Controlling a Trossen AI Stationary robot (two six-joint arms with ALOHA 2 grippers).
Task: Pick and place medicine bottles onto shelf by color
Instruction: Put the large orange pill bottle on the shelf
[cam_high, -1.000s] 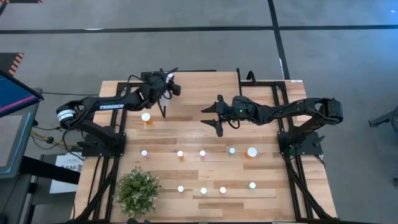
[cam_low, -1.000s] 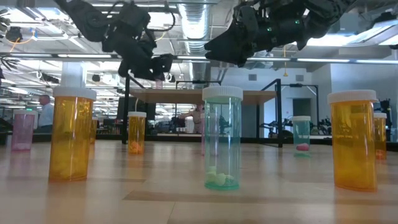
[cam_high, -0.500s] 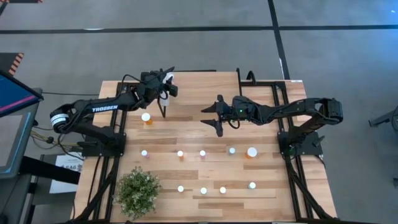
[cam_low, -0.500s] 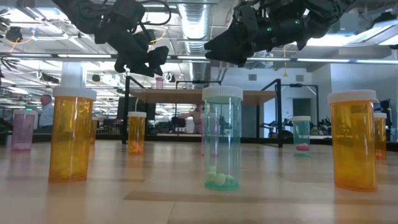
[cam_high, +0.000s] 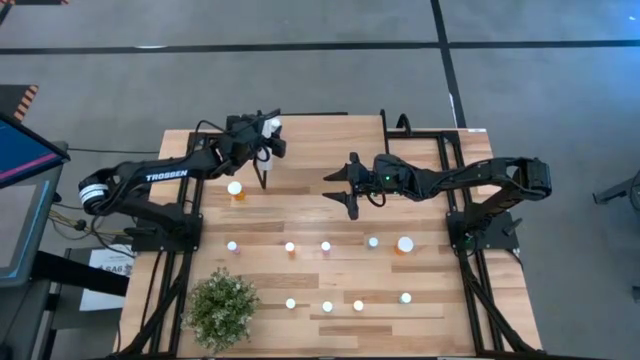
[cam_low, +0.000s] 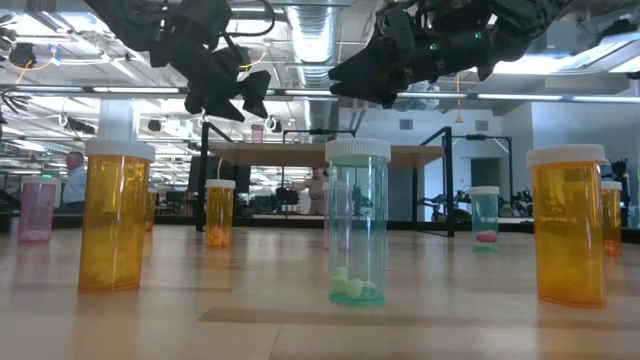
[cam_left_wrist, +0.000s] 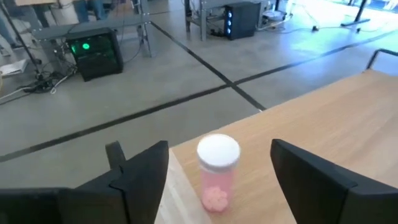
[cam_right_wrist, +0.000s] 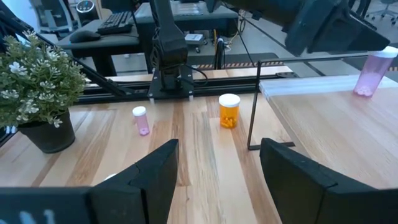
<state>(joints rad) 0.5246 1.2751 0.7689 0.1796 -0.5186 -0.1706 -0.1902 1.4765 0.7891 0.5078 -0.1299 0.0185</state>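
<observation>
A pink medicine bottle with a white cap stands upright on the shelf, at the far left corner of its light wood top. My left gripper is open. Its fingers stand on either side of the bottle with a gap on each side. My right gripper hangs open above the middle of the table with nothing between its fingers. An orange bottle stands on the table beside the shelf's left leg. Several more bottles stand in two rows nearer the front.
A potted plant stands at the table's near left. A large orange bottle ends the first row on the right. Thin black legs carry the shelf. The rest of the shelf top is bare wood.
My left gripper has opened and let go of the pink bottle, which stays upright on the shelf's corner. The gripper has also risen a little and drawn back slightly toward the table's left edge.
</observation>
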